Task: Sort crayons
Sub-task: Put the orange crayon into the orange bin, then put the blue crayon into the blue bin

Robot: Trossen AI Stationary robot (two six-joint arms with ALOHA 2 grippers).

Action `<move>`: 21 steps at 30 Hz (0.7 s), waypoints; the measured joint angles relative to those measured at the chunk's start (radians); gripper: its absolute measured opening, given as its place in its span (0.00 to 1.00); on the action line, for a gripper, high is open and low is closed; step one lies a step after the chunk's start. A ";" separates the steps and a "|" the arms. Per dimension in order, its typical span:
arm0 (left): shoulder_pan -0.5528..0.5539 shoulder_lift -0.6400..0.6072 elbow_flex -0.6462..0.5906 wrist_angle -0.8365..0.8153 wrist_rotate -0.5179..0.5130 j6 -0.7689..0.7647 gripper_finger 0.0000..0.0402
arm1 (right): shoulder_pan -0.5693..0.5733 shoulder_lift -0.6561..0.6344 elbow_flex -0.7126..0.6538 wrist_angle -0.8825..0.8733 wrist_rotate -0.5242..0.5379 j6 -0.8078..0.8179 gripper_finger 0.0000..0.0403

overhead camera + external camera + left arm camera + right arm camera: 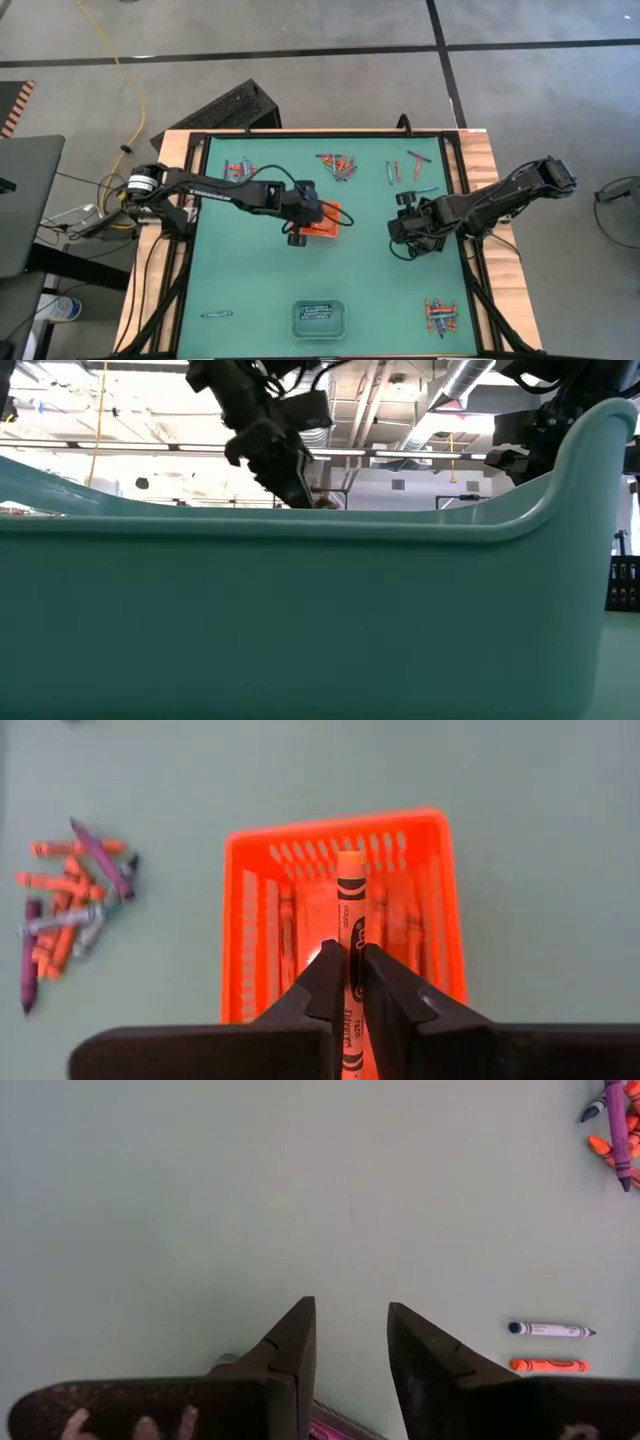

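My left gripper [352, 982] is clamped on an orange crayon [350, 910] over the orange basket [250, 900] at frame centre, its black label print unreadable, while the low view shows mostly a teal wall [300, 620].

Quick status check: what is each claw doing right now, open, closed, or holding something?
Left claw: closed on an orange crayon, over the orange tray.
Right claw: open, holding nothing, above bare green mat.

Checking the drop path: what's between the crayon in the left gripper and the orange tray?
Nothing: in the left wrist view, the left gripper holds the orange crayon directly over the orange tray.
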 joint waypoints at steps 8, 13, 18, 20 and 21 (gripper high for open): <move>0.013 0.057 -0.002 0.008 0.010 -0.012 0.22 | 0.025 0.000 0.000 0.005 -0.001 0.002 0.29; 0.006 0.053 -0.001 0.001 0.013 -0.018 0.33 | 0.031 0.000 0.000 0.009 0.000 0.002 0.29; -0.025 0.033 0.073 -0.149 0.010 -0.081 0.37 | 0.031 0.000 0.000 0.010 0.000 0.003 0.29; -0.050 0.033 0.115 -0.248 0.013 -0.108 0.37 | 0.031 0.000 0.000 0.010 0.000 0.005 0.29; -0.067 0.035 0.137 -0.303 0.013 -0.121 0.36 | 0.031 0.000 0.000 0.011 0.000 0.005 0.29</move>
